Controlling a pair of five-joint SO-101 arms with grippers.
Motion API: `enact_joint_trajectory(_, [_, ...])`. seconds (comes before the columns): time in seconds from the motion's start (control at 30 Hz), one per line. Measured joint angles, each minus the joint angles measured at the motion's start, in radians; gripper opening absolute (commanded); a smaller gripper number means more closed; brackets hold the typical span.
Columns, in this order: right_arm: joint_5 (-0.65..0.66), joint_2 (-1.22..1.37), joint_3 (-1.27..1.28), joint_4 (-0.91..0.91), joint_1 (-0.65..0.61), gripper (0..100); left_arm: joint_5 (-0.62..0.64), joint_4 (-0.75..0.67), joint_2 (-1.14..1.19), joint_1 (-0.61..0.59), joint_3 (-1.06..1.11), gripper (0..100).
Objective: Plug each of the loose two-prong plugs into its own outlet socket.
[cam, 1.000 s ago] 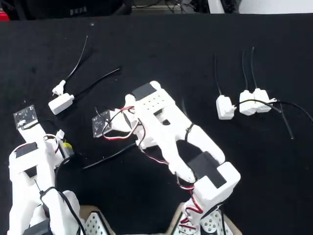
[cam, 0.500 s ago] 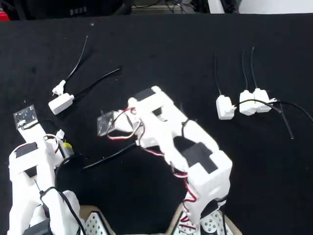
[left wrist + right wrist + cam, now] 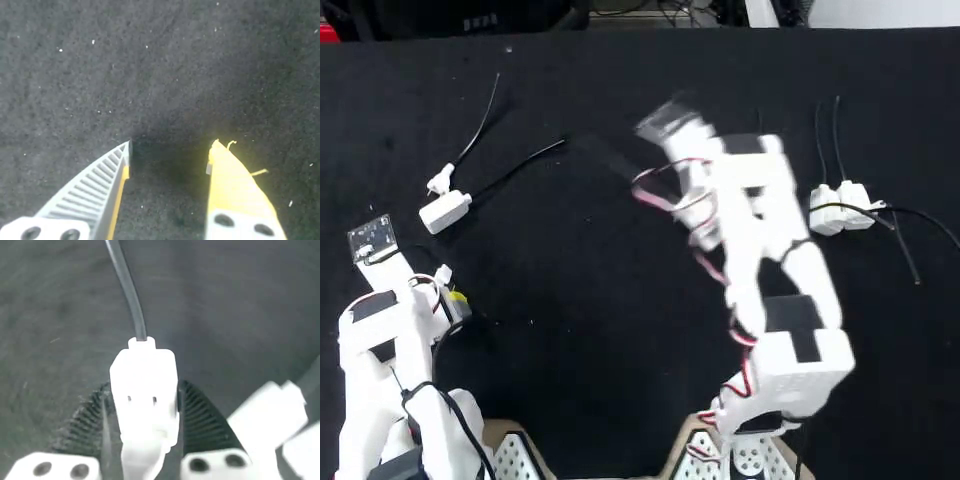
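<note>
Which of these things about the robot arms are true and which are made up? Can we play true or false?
1. The left gripper is holding something. False: it is open, with bare table between its fingers.
2. A white connector with a black cable sits between the right gripper's fingers. True.
3. The table is black. True.
4. The left arm is at the table's far right side. False: it is at the near left corner.
</note>
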Motion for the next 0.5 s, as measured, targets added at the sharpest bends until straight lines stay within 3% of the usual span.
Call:
enact_joint_trajectory(0.13, [-0.169,0.017,-0.061,0.011,0.057,1.1,0.0,0.0,0.0,0.0,0.0,25])
enact_joint_trajectory(0.5, [-0.414,0.358,-0.437,0.147,0.181,1.5,0.0,0.0,0.0,0.0,0.0,25])
